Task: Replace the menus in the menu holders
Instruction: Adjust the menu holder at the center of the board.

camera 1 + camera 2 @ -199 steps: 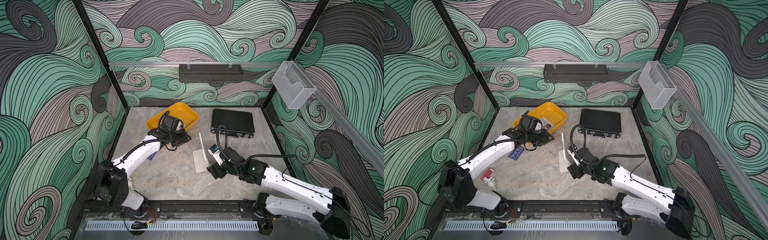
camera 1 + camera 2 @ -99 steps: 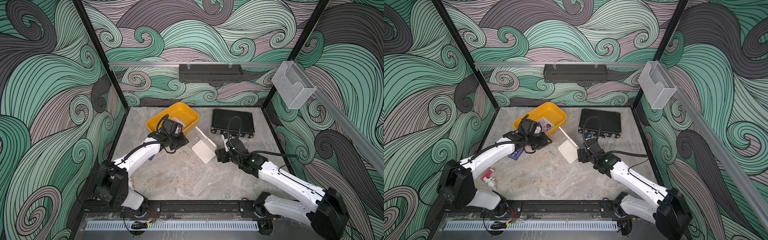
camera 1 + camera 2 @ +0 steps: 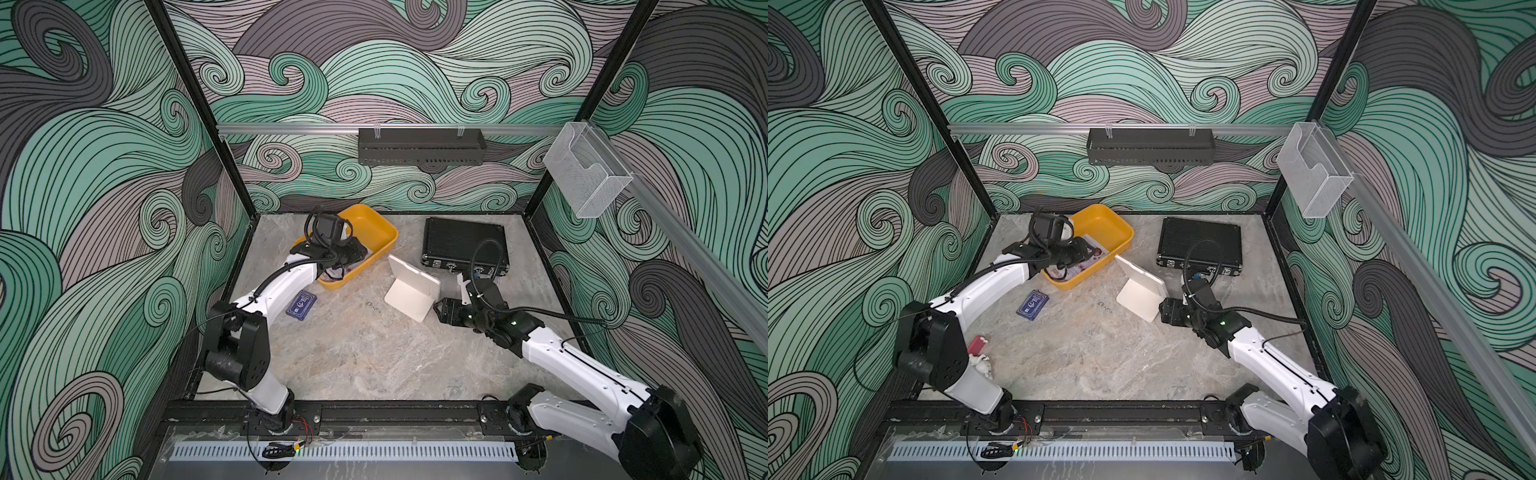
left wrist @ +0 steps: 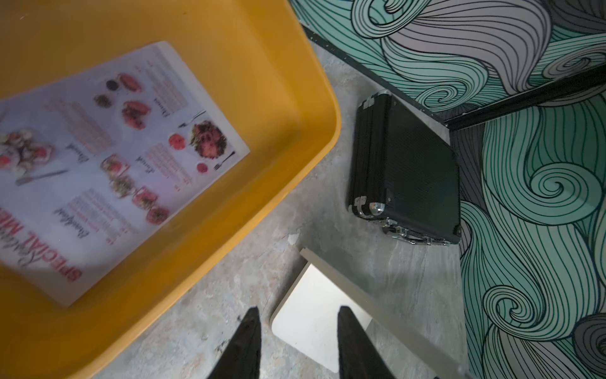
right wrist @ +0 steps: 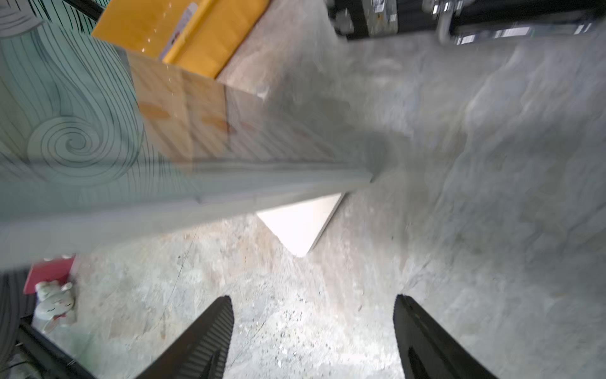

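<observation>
Standing on the marble table (image 3: 353, 365) between the yellow tray (image 3: 386, 232) and the black case (image 3: 461, 245), the menu holder (image 3: 411, 295) shows its pale face toward the front in both top views. Whether the white sheet sits in it I cannot tell, since the right wrist view is blurred. The pink special menu (image 4: 108, 157) lies flat on the tray floor. The right gripper (image 5: 313, 297) is set wide and empty, just beside the holder's near corner. The left gripper (image 4: 298, 310) hangs by the tray's rim with a narrow gap and nothing in it. The small blue card (image 3: 301, 305) lies apart, under the left arm. The holder looks light on its short foot, so a brush from the right fingers could skid it or tip it against the tray. The flat sheet gives narrow jaws little to pinch, and they may scrape the plastic or crease the paper. A second ago the holder stood edge-on and nearer the front, with the right gripper against it. It has since swung broadside and the gripper has drawn off.
</observation>
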